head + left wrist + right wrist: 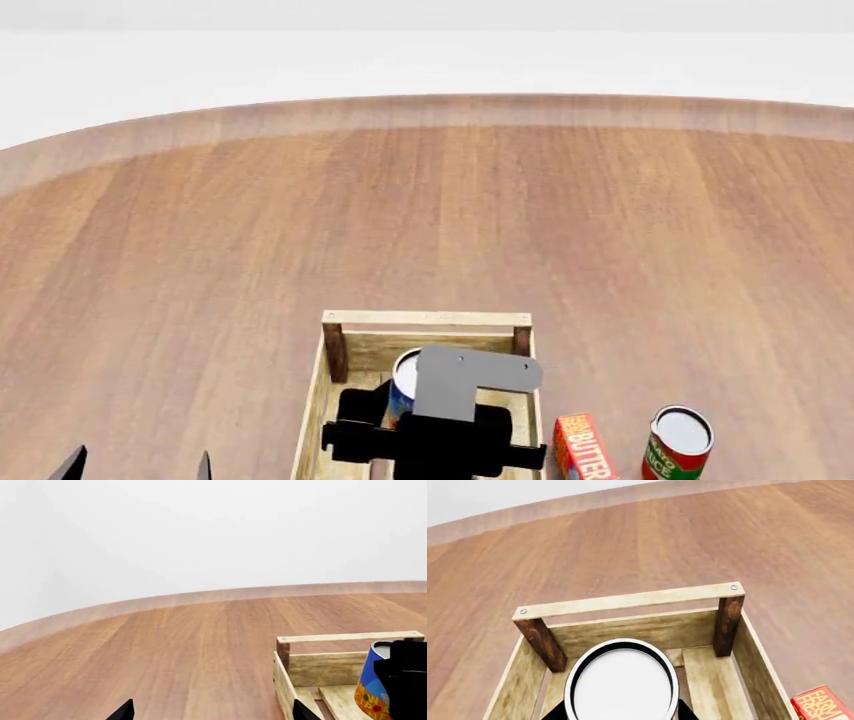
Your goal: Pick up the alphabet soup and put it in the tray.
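- Holding the alphabet soup [402,388] from above, the right claw [430,420] is pinched on the can; its dark body hides the fingertips in the head view, and the right wrist view shows only the can's white top [622,685] filling the space between two dark tips.
- The can hangs over the tray [424,320], inside its wooden walls, toward the far rail at 12 o'clock; whether its base touches the slats I cannot tell.
- The step in hand looks like the placing: the carry is done, the release is not.
- Next move, as I judge it: lower until the can stands on the slats, spread the claw, then lift straight up clear of the rails.
- The left claw [134,468] idles at 9 o'clock of the tray, tips apart, holding nothing.
- On the worktop [427,220], a butter box [581,448] and a red and green can [678,442] stand at 3 o'clock of the tray.
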You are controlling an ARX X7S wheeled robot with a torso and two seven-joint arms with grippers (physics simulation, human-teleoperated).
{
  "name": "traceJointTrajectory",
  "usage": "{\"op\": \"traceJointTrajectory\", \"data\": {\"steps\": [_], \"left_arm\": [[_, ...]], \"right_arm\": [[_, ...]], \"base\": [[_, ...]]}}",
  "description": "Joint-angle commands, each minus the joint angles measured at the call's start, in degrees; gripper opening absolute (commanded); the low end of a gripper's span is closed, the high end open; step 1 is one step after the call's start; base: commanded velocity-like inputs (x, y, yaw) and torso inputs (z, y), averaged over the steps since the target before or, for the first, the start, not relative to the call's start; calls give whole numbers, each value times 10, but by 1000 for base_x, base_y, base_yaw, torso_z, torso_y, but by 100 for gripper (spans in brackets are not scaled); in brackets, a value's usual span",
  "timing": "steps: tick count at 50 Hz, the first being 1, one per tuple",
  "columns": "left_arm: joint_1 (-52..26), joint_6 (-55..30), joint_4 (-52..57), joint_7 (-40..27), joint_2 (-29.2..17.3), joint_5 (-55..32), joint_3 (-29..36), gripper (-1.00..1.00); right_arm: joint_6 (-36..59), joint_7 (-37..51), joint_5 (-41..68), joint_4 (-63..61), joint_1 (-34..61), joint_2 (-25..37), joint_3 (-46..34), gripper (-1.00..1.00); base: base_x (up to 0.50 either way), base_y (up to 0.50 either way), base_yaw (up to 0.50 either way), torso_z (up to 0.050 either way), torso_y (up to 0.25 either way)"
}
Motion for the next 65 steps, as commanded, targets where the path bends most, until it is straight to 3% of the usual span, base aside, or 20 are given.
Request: {"op": "traceJointTrajectory", "data": {"steps": [1, 13, 46, 65], "left_arm": [[0, -1, 2, -2, -1, -1, 1, 100], [-3, 3, -3, -3, -2, 0, 3, 100], [-3, 2, -1, -7, -5, -4, 7, 100], [-3, 4, -1, -10, -6, -5, 9, 100]], "right_arm": [[-19, 3, 10, 14, 17, -1, -38, -100], [-55, 1, 52, 59, 27, -4, -94, -100], [-190, 8, 358, 156, 88, -6, -425, -100], [-209, 5, 413, 162, 90, -6, -485, -100]], "base": [[0, 0, 0, 0, 0], [0, 0, 0, 0, 1], [0, 0, 0, 0, 1], [0, 0, 0, 0, 1]]}}
